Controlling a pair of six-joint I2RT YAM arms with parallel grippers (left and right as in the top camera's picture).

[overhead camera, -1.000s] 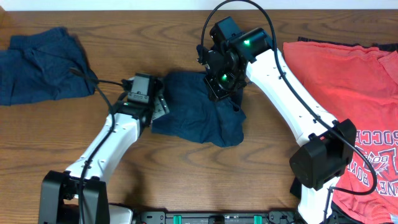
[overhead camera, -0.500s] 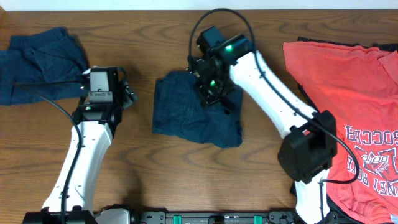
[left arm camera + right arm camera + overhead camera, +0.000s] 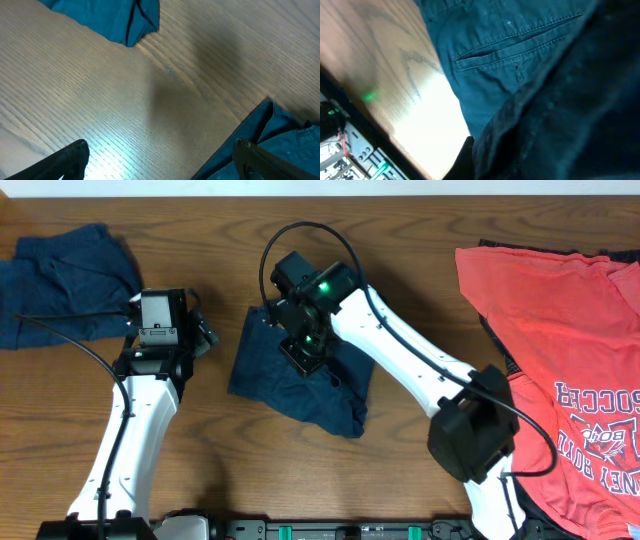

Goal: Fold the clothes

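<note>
A crumpled navy garment (image 3: pixel 300 385) lies at the table's middle. My right gripper (image 3: pixel 305 352) is shut on its upper part; in the right wrist view the navy cloth (image 3: pixel 520 65) fills the middle and right of the frame and bunches against one dark finger (image 3: pixel 464 161). My left gripper (image 3: pixel 203 337) hovers open over bare wood, to the left of that garment. Its fingertips (image 3: pixel 70 159) stand wide apart with nothing between them, and the garment's edge (image 3: pixel 280 132) is by the right one. A second navy garment (image 3: pixel 65 285) lies at the far left. A coral-red T-shirt (image 3: pixel 560 330) with printed lettering is spread at the right.
A corner of the left navy garment (image 3: pixel 110 20) shows at the top of the left wrist view. The table's front edge carries a black rail with green parts (image 3: pixel 330 530). A strip of bare wood (image 3: pixel 200 440) runs between the two navy garments.
My left gripper has opened a little more and swung left. My right gripper, still shut on the cloth, has dragged the garment leftward and a little toward the front.
</note>
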